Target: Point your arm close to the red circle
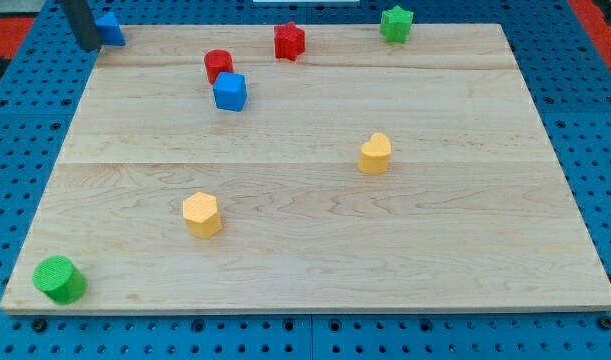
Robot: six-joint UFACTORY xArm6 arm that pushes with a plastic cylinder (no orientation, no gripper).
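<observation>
The red circle (217,64) is a short red cylinder near the view's top, left of centre. A blue cube (230,91) sits just below and right of it, touching or nearly touching. My tip (89,46) is at the board's top left corner, far to the left of the red circle. It stands right beside a blue block (110,28) at that corner.
A red star block (289,41) lies right of the red circle. A green star block (396,23) is at the top right. A yellow heart-like block (375,154) and a yellow hexagon (201,214) sit mid-board. A green cylinder (60,279) is at the bottom left corner.
</observation>
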